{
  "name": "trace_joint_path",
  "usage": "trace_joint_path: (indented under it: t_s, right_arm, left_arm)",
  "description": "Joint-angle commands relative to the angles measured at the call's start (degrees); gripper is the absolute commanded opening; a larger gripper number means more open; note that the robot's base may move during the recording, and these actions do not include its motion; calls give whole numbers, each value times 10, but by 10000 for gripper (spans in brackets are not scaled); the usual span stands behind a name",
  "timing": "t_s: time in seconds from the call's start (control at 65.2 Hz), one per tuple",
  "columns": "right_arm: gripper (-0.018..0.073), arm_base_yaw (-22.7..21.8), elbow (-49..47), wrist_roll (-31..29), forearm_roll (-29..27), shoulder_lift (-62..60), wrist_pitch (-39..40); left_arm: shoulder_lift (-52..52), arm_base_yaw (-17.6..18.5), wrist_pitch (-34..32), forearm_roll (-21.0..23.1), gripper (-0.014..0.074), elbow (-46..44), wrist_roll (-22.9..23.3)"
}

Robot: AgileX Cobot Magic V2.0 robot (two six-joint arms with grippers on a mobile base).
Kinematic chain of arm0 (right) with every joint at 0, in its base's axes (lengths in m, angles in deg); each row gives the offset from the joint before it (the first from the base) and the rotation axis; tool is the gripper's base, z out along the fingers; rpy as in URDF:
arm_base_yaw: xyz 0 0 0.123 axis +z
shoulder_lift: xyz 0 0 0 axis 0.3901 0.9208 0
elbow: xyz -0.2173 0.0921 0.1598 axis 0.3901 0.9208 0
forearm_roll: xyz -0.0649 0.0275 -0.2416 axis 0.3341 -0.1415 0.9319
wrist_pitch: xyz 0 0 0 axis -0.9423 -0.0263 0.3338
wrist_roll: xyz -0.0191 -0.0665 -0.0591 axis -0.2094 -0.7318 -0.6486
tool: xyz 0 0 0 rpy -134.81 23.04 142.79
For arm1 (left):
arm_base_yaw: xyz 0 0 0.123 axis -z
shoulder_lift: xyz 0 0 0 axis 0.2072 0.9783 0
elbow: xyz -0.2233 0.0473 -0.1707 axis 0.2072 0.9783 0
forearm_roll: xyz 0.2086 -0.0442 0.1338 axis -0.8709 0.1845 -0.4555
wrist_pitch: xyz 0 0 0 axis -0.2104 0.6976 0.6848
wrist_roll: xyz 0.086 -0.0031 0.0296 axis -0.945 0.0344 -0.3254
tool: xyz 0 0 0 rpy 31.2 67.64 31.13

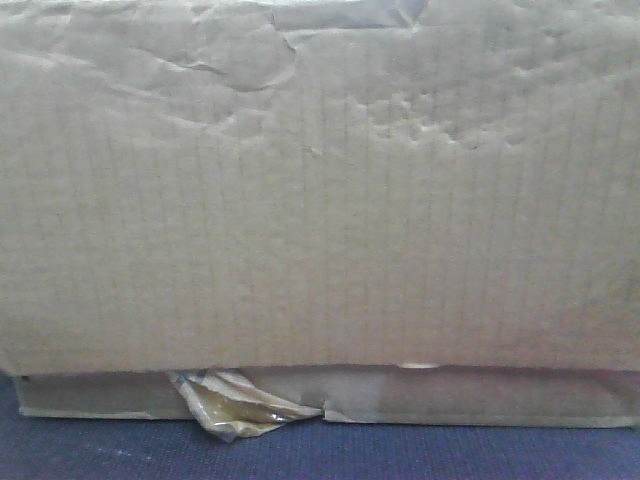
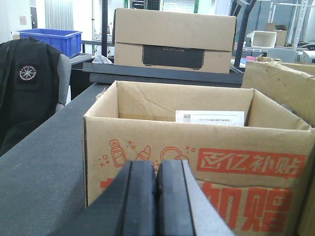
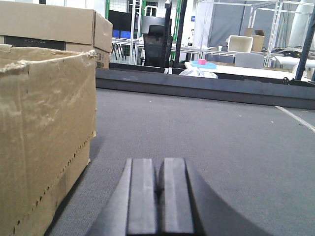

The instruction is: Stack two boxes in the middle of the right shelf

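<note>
1. 2 boxes sit on the grey tabletop (image 3: 211,128) near us: a box with red print (image 2: 197,162), open at the top, and a worn brown box (image 3: 44,132).
2. Our left gripper (image 2: 156,196) is low, close in front of the box with red print. Its fingers are pressed together with nothing between them.
3. Our right gripper (image 3: 158,196) is low over the tabletop, beside the worn brown box. Its fingers are pressed together too and hold nothing.
4. 1 closed box (image 2: 174,37) sits further back on a dark ledge (image 2: 147,73).
5. In the front view, a cardboard wall (image 1: 320,200) fills almost everything, with crumpled tape (image 1: 235,405) at its bottom edge.
</note>
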Motion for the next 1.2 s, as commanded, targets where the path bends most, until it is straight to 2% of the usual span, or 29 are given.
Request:
trace_joint_path:
  t_s: [0.0, 0.889, 0.966, 1.181]
  right_arm:
    - [-162, 2, 0, 0, -2, -2, 13]
    - [-162, 2, 0, 0, -2, -2, 13]
    - [-162, 2, 0, 0, -2, -2, 13]
    - [-162, 2, 0, 0, -2, -2, 13]
  left_arm:
    - [-2, -1, -8, 3, -100, -1, -1]
    - [-2, -1, -23, 6, -100, -1, -1]
    - [-2, -1, -2, 6, -100, -5, -1]
    - [8, -1, 155, 3, -100, -128, -1]
